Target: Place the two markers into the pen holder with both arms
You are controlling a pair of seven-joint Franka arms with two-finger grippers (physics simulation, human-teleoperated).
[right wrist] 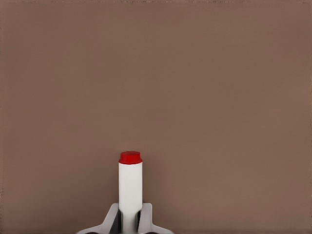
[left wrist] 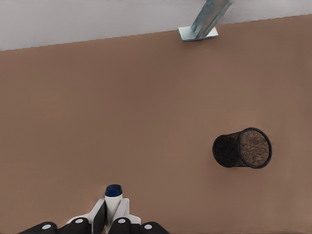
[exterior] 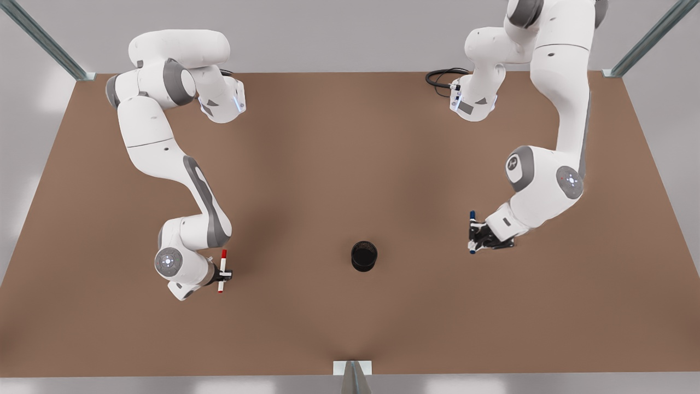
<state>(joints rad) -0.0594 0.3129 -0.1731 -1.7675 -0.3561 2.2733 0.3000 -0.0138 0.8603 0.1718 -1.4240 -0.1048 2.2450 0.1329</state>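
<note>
I see the pen holder (exterior: 364,256) standing upright on the brown table (exterior: 339,164), about midway between the two arms and nearer the table's front edge in the front view. Looking down into its round rim, I make out only a dark inside, with neither pen in it.

The red marker (exterior: 222,271) is off to the front view's left, well apart from the holder, clamped across its barrel by the right gripper (exterior: 224,272). In the front view the marker runs roughly up and down the picture, red at both ends. The blue marker (exterior: 472,232) is off to the front view's right, also well apart from the holder, pinched by the left gripper (exterior: 474,235), its dark blue cap at the far end.

From the left wrist view I get what the front view lacks: the holder (left wrist: 242,148) seen from the side with its meshed wall and open mouth, and the blue marker's (left wrist: 113,200) cap poking out between the closed fingers (left wrist: 100,217). A metal bracket (left wrist: 199,30) sits at the table's edge beyond.

The right wrist view gives me the red marker (right wrist: 130,187) standing out from its gripper (right wrist: 130,222), fingers tight on the white barrel, bare table behind.
</note>
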